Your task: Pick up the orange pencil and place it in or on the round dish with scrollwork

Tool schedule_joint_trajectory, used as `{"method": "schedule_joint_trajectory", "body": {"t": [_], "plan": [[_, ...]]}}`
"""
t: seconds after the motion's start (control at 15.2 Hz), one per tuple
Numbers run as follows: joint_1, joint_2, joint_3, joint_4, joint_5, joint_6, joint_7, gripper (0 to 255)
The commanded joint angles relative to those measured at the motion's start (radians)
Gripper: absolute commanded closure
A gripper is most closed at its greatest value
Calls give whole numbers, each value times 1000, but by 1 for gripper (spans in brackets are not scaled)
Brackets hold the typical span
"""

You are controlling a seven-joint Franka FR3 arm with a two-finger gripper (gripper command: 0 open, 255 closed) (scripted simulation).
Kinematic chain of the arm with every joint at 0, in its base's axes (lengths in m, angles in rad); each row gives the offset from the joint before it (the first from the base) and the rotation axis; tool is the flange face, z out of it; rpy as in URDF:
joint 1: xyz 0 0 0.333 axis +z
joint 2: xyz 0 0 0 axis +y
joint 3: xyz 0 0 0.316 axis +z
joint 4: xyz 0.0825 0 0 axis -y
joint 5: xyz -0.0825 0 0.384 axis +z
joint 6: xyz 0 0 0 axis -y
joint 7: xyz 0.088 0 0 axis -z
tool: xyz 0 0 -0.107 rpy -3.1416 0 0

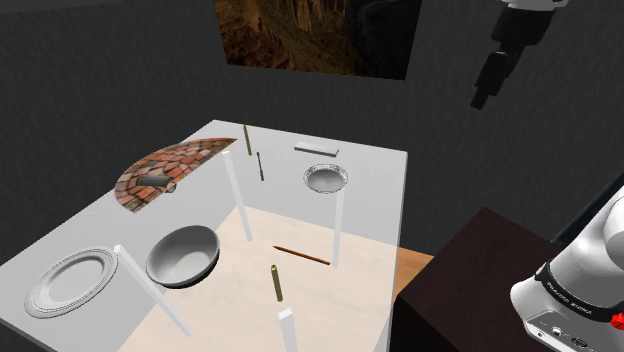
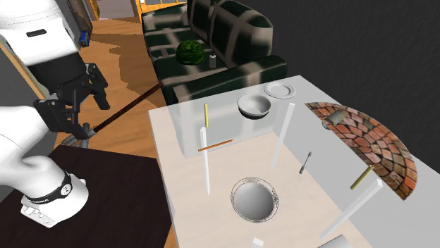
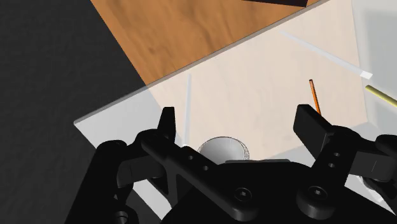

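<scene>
The orange pencil (image 1: 301, 255) (image 2: 215, 146) (image 3: 314, 95) lies flat on the pale beige part of the white table (image 1: 380, 170), near the edge facing the stand. The round dish with scrollwork (image 1: 326, 179) (image 2: 254, 199) (image 3: 222, 149), silver-grey with a patterned rim, stands a little beyond the pencil. My black gripper (image 1: 481, 100) (image 2: 93, 107) (image 3: 238, 121) hangs high in the air, off the table's edge and well away from both. Its fingers stand apart with nothing between them.
Several thin white legs show through the tabletop around the pencil. Also on it: a grey bowl (image 1: 183, 254), white plate (image 1: 70, 281), brick-patterned half disc (image 1: 165, 170), olive pencils (image 1: 276, 283), a dark pen (image 1: 260, 165). The dark stand (image 1: 480, 265) sits beside the table.
</scene>
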Motion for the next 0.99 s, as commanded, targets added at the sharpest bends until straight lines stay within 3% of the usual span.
{"method": "schedule_joint_trajectory", "body": {"t": [0.0, 0.92], "plan": [[0, 0, 0, 0, 0, 0, 0, 0], [82, 298, 234, -90, 22, 385, 132, 0]]}}
